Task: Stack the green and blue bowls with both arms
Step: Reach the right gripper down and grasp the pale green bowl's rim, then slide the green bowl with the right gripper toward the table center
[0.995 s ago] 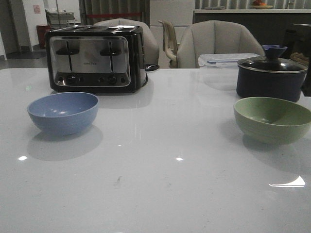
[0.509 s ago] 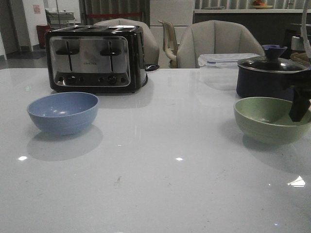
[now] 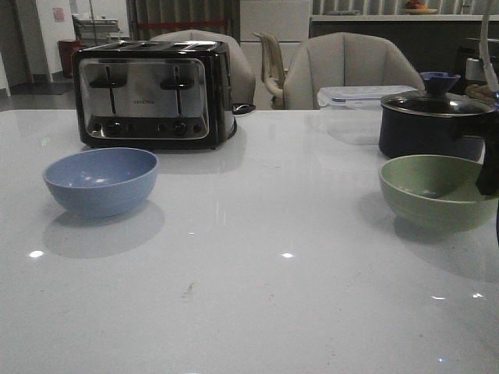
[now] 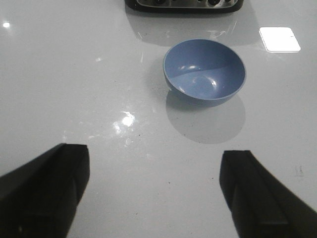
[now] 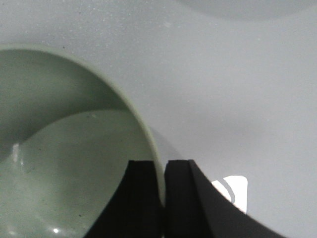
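Note:
The dusty blue bowl (image 3: 100, 180) rests on the white table at the left, also seen ahead of the left fingers as the blue bowl (image 4: 204, 71). My left gripper (image 4: 154, 193) hangs open well short of it, nothing between its fingers. The pale green bowl (image 3: 437, 191) sits at the right edge. My right gripper (image 5: 164, 171) is shut on the green bowl's rim (image 5: 143, 129), one finger inside the bowl and one outside. In the front view only a dark part of the right gripper (image 3: 488, 175) shows at the bowl's far right side.
A black-and-chrome toaster (image 3: 152, 93) stands behind the blue bowl. A dark navy lidded pot (image 3: 433, 121) sits just behind the green bowl, with a clear plastic box (image 3: 360, 97) beside it. Chairs stand beyond the table's far edge.
The right gripper came in from the right edge and closed on the green bowl's rim; the bowl has shifted slightly right. The blue bowl has stayed put.

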Controlling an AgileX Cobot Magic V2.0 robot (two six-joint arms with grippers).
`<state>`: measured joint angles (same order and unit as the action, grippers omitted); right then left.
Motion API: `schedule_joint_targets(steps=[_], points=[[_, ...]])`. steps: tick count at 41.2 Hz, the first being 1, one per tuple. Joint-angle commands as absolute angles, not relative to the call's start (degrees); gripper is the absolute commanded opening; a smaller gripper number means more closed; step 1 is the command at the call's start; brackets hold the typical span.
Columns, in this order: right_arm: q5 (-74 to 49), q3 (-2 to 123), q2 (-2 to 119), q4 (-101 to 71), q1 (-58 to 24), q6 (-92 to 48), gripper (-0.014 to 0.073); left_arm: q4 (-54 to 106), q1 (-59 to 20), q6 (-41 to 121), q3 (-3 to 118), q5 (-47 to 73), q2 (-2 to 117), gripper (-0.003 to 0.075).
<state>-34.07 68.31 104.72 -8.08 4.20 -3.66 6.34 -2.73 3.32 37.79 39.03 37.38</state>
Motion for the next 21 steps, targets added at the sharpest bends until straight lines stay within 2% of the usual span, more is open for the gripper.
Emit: schedule_joint_targets(steps=[1,12,21], points=[[-33.9,70.4,99.3,-8.7,3.7,-3.9,0.0034,6.7,-2.7,3.0,39.5,35.2,37.6,0.0582],[-38.1,70.4,93.3,-8.8,-4.8,-4.6,0.0034,6.8,-2.7,3.0,39.5,35.2,37.6,0.0582],[-37.2,68.6,94.7,-13.0,-14.3,-4.6,0.0034,7.0,-2.7,3.0,39.5,35.2,37.6,0.0582]])
